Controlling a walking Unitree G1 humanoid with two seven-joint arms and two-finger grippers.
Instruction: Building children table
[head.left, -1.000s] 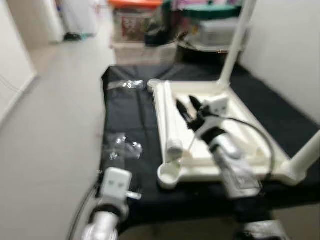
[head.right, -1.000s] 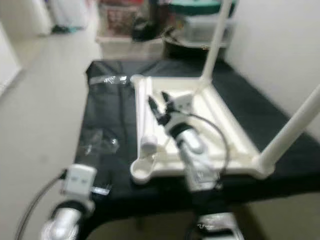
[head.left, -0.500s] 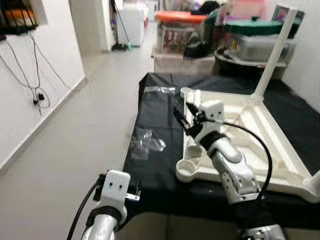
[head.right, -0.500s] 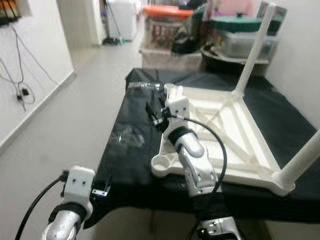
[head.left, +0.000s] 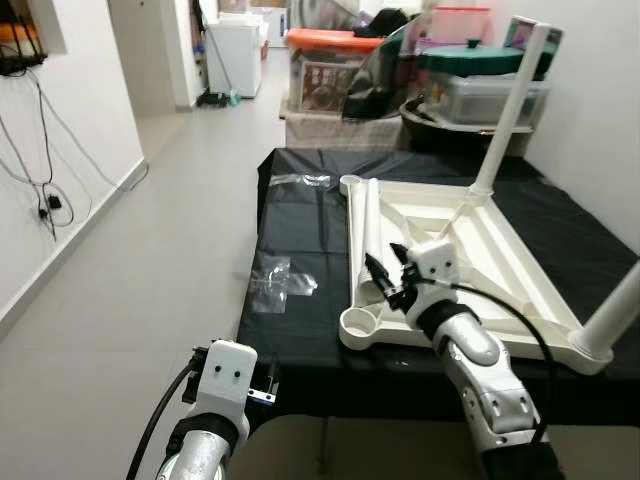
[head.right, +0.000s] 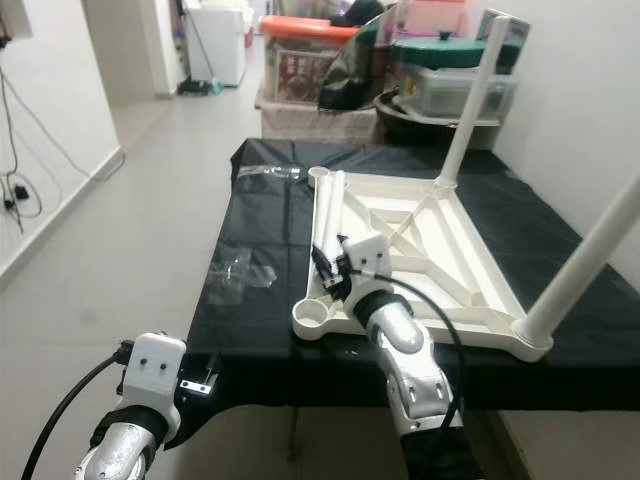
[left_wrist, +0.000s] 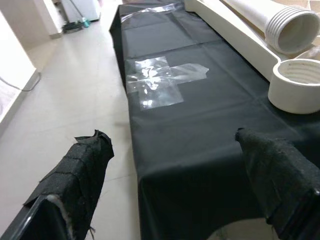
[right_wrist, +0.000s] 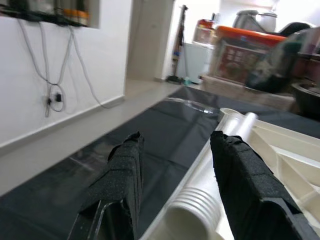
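Children's table (head.left: 500, 260) lay upside down on the black-covered tabletop (head.left: 300, 240), a loose leg (head.left: 371, 235) resting along its left rail. Your right gripper (head.left: 388, 283) hovered with fingers (right_wrist: 125, 175) apart, empty, over the leg's threaded end, beside the open corner socket (head.left: 358, 326). Closing off-centre could have rolled the leg away. Your left gripper (left_wrist: 180, 190) hung wide open, well short of the table.

Table top (head.left: 520, 270): cream plastic, smooth, slightly glossy. Loose leg (head.left: 371, 235): same plastic, ribbed end. Cloth (left_wrist: 200, 145): black, matt. Tape (left_wrist: 160, 77): clear glossy film. Fingers (right_wrist: 122, 180): rough black padding.
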